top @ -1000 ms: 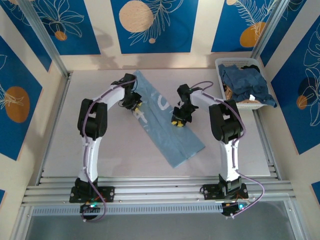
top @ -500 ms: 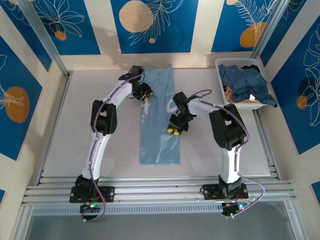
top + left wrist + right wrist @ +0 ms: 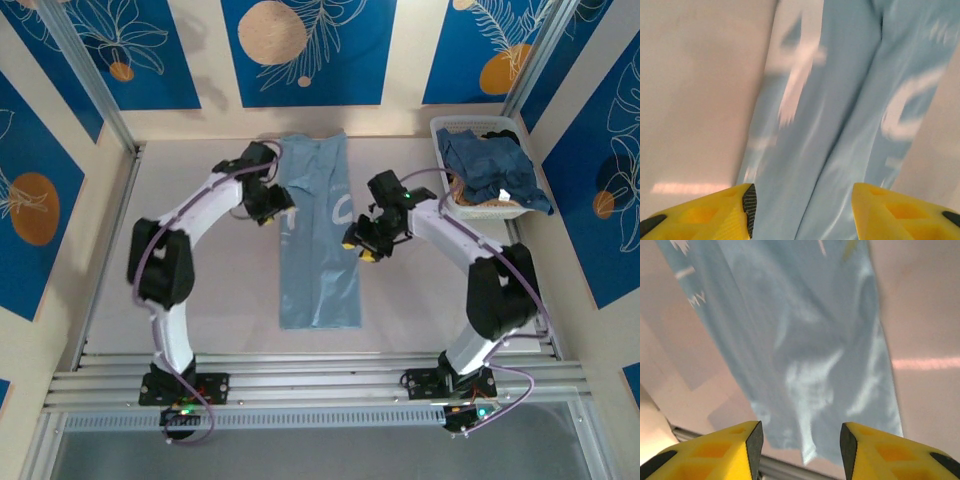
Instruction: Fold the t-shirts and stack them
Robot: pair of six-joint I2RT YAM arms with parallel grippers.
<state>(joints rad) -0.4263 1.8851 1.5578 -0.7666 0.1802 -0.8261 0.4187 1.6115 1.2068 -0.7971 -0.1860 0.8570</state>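
The printed t-shirt (image 3: 318,250) lies mid-counter (image 3: 200,300) as a long narrow strip with its sides folded in. It seems to need its crosswise folds yet. More t-shirts (image 3: 490,165) sit crumpled in the basket (image 3: 475,121), none stacked. The left hand (image 3: 272,208) and right hand (image 3: 362,243) flank the strip, both spread and empty. Its white lettering (image 3: 338,208) is blurred, but what looks like a large "4", a "C" and a small "MY" can be made out.
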